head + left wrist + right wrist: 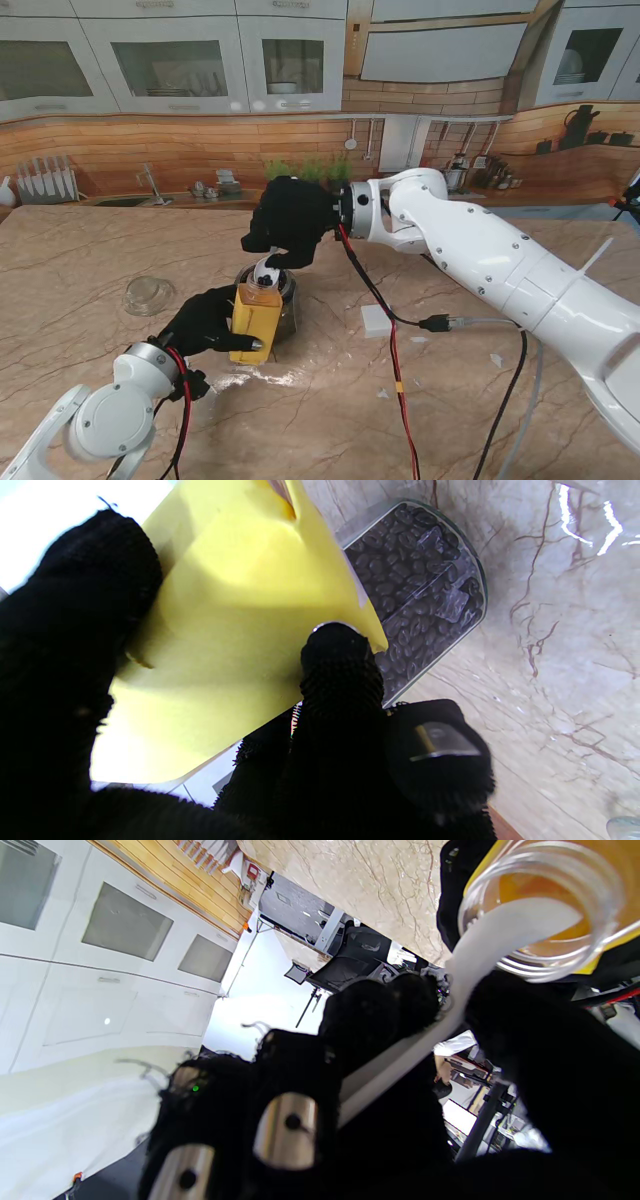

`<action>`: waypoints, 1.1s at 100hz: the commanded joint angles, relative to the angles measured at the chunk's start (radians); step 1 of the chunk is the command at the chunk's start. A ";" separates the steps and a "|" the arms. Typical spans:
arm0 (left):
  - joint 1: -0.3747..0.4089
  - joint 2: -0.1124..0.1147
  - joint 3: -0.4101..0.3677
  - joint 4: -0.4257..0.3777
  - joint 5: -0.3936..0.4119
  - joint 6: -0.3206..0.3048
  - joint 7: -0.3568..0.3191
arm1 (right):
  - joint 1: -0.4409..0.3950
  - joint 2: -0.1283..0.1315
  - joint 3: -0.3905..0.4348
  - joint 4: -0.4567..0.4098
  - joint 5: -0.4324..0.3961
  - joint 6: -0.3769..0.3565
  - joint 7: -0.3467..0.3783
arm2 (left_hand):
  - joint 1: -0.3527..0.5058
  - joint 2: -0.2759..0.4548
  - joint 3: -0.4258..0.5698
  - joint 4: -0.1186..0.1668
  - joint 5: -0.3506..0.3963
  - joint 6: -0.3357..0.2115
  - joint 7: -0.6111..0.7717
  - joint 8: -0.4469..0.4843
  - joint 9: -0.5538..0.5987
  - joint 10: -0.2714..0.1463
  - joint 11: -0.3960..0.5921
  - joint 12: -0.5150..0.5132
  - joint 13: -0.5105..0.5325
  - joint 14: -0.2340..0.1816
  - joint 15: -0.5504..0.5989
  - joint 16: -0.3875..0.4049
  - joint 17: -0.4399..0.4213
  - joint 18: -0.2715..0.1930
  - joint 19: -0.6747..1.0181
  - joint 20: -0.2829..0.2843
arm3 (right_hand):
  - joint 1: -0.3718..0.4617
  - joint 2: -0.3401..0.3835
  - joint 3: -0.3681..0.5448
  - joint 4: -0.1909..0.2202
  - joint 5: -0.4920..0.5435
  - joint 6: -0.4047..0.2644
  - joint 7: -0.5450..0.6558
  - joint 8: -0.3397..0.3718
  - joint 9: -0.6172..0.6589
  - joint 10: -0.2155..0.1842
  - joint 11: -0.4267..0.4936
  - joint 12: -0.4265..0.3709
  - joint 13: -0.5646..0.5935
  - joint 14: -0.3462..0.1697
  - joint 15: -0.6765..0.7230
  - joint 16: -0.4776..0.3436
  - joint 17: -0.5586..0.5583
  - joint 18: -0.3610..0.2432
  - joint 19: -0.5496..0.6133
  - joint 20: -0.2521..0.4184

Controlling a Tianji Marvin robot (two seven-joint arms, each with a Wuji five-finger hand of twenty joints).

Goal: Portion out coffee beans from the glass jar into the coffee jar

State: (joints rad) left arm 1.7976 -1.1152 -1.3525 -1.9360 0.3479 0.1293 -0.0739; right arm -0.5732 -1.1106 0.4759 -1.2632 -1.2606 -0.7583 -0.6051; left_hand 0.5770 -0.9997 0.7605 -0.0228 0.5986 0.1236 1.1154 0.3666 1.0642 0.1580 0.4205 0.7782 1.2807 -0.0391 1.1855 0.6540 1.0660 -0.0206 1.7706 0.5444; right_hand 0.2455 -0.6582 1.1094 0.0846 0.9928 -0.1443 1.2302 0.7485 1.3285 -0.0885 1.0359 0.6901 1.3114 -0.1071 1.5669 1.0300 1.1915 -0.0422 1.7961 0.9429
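left robot hand (pixel 205 320) grasping yellow coffee jar (pixel 256 318) above surface (pixel 330 400) | glass jar (pixel 420 590) of beans just behind it | right robot hand (pixel 292 218) clamped on white scoop (pixel 450 1005), tip in coffee jar's mouth | step: likely tipping a portion in; next: back to glass jar | dark beans visible in scoop

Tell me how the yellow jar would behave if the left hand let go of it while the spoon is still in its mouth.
The yellow jar is held above the table, so it would drop to the table. The white spoon in the right hand reaches into its mouth, so the spoon could tilt it as it falls. It looks nearly empty, hence probably light. The left hand steadies it.
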 commanded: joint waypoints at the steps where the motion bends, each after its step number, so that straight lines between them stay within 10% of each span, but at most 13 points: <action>1: 0.008 -0.001 -0.003 -0.004 -0.015 0.007 -0.005 | 0.021 0.000 -0.014 0.006 -0.015 0.009 -0.022 | 0.165 0.143 0.423 0.216 0.157 -0.179 0.187 0.057 0.164 -0.079 0.127 0.050 -0.005 0.064 -0.001 -0.006 0.013 -0.030 0.108 0.012 | 0.051 -0.042 0.081 0.037 -0.023 -0.008 0.080 -0.007 0.031 0.032 0.056 -0.001 0.013 -0.146 0.045 0.014 0.042 -0.286 0.271 0.000; 110: -0.026 0.008 -0.028 -0.002 -0.013 0.023 -0.052 | 0.060 0.019 -0.100 0.013 -0.081 0.104 -0.180 | 0.165 0.140 0.429 0.221 0.162 -0.175 0.187 0.054 0.169 -0.075 0.129 0.049 -0.005 0.065 0.008 -0.006 0.014 -0.027 0.115 0.013 | 0.097 -0.077 0.018 0.139 0.002 0.003 0.065 -0.055 0.035 0.055 0.051 -0.033 0.012 -0.101 0.038 -0.002 0.040 -0.289 0.253 -0.019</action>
State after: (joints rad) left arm 1.7785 -1.1137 -1.3722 -1.9332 0.3298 0.1429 -0.1175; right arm -0.5129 -1.0948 0.3703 -1.2409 -1.3378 -0.6603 -0.7903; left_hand 0.5769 -0.9997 0.7605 -0.0227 0.6010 0.1236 1.1155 0.3567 1.0645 0.1583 0.4205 0.7783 1.2798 -0.0337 1.1959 0.6537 1.0660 -0.0160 1.7740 0.5444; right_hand 0.2506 -0.6833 1.0958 0.1315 0.9925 -0.1444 1.2361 0.6952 1.3285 -0.0885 1.0360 0.6646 1.3117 -0.1073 1.5566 1.0183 1.1915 -0.0430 1.7961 0.9205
